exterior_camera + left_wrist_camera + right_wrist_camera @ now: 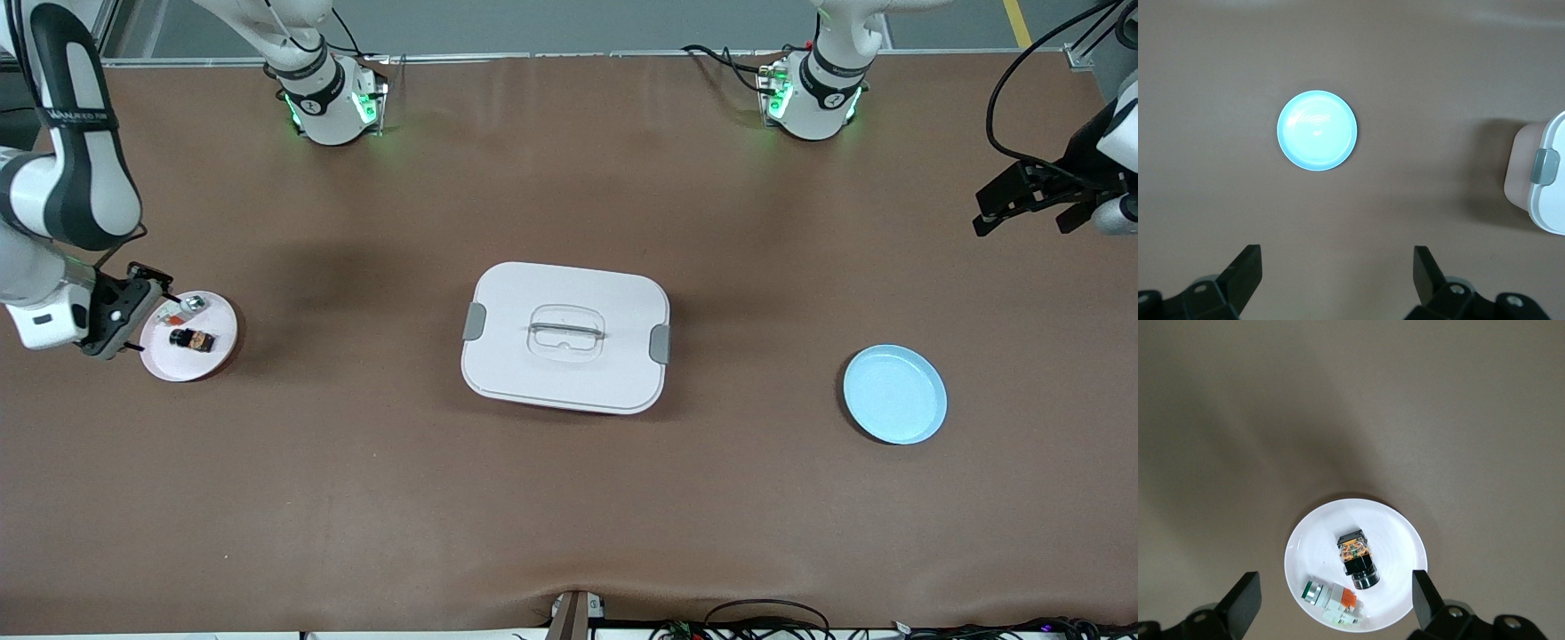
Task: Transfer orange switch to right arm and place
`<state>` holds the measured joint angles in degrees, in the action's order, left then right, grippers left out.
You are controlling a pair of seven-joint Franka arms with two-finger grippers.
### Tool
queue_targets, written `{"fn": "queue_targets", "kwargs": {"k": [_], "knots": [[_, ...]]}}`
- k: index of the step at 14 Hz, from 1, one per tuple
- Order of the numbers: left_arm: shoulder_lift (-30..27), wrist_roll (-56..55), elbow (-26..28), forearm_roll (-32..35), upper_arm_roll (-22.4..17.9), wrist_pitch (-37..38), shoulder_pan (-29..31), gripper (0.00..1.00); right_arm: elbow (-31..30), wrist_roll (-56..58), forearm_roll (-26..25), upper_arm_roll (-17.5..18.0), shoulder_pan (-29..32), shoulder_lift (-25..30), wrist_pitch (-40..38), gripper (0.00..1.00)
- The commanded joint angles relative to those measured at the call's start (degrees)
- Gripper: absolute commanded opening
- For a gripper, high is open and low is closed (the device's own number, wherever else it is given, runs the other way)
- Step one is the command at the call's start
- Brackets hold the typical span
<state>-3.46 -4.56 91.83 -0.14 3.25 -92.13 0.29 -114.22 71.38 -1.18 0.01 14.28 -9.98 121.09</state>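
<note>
The orange switch, a tiny black block with an orange middle, lies on a small pinkish-white plate at the right arm's end of the table. It shows in the right wrist view on the plate. My right gripper is open and empty, well above the plate, its fingers either side of the plate in its wrist view. My left gripper is open and empty, up over the left arm's end of the table.
A whitish-clear piece with a red-orange part lies beside the switch on the same plate. A white lidded box with a handle sits mid-table. A light-blue plate lies toward the left arm's end.
</note>
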Motion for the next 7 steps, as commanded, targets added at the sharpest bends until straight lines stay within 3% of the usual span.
{"fn": "queue_targets", "kwargs": {"k": [1, 7], "knots": [[0.0, 0.0, -0.7, -1.0, -0.1, 1.2, 0.2, 1.00, 4.9, -6.1, -0.3, -0.1, -0.9, 0.0, -6.0, 1.00], [0.0, 0.1, -0.7, -1.0, -0.1, 1.2, 0.2, 1.00, 11.9, -19.3, -0.2, -0.3, -0.8, 0.6, -17.0, 1.00]]}}
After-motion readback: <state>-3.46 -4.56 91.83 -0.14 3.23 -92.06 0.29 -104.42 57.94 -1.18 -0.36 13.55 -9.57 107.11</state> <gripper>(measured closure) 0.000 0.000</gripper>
